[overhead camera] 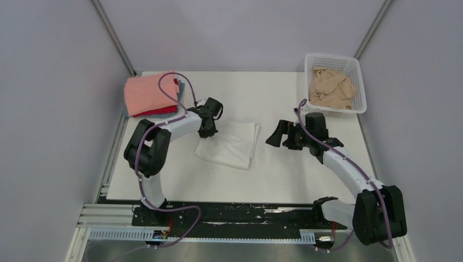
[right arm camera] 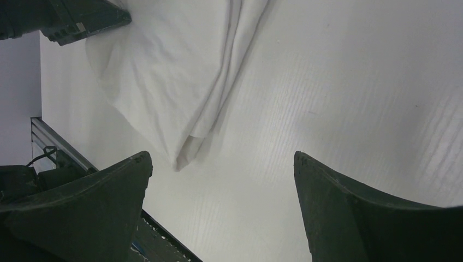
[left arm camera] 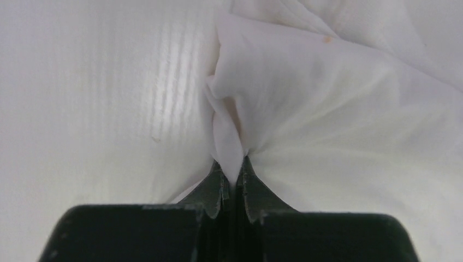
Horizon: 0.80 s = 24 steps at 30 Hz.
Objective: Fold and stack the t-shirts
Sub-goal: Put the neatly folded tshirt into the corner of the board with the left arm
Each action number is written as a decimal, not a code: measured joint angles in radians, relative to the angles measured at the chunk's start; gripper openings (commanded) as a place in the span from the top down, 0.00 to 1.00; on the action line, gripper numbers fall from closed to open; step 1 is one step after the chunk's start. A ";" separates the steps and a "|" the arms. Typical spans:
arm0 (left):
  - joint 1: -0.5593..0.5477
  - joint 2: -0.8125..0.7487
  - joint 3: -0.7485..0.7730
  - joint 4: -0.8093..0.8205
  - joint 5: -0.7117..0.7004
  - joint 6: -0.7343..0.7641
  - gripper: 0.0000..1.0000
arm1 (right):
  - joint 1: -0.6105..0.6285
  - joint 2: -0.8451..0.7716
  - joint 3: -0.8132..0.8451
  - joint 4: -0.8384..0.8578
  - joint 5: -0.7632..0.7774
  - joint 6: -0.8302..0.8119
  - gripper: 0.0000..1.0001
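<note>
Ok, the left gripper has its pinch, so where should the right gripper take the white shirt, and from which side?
Take the white shirt at its layered corner, the one pointing at the open right gripper. Come in from the right, low along the table. The folded edges meet there in a thick lip that should be easy to pinch. The left gripper holds the opposite side, so the holds should be well spread.

A white plastic lattice basket (overhead camera: 334,56) sits at the far right corner of the white table (overhead camera: 289,170).
</note>
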 measured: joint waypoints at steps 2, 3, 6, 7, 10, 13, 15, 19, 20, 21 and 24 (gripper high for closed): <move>-0.008 0.031 0.054 -0.045 -0.088 0.033 1.00 | -0.007 -0.025 -0.013 -0.011 0.009 -0.009 0.00; -0.008 0.045 0.082 -0.063 -0.157 0.070 1.00 | -0.008 -0.036 -0.017 -0.016 0.014 -0.012 0.00; 0.005 0.052 0.123 -0.065 -0.303 0.188 1.00 | -0.011 -0.061 -0.021 -0.029 0.033 -0.021 0.00; 0.014 0.052 0.137 -0.055 -0.345 0.241 1.00 | -0.012 -0.070 -0.023 -0.030 0.040 -0.024 0.00; 0.059 0.052 0.179 0.012 -0.428 0.404 1.00 | -0.012 -0.096 -0.031 -0.037 0.061 -0.031 0.00; 0.115 0.052 0.221 0.079 -0.468 0.533 1.00 | -0.012 -0.105 -0.033 -0.038 0.085 -0.036 0.00; 0.153 0.052 0.241 0.144 -0.489 0.623 1.00 | -0.012 -0.105 -0.033 -0.039 0.100 -0.038 0.00; 0.217 0.052 0.253 0.253 -0.503 0.753 1.00 | -0.012 -0.093 -0.033 -0.038 0.119 -0.042 0.00; 0.232 0.052 0.262 0.261 -0.503 0.774 1.00 | -0.012 -0.083 -0.033 -0.038 0.123 -0.042 0.00; 0.245 0.052 0.274 0.268 -0.502 0.793 1.00 | -0.012 -0.071 -0.033 -0.038 0.129 -0.043 0.00; 0.271 0.052 0.330 0.290 -0.506 0.853 1.00 | -0.012 -0.034 -0.033 -0.039 0.142 -0.045 0.00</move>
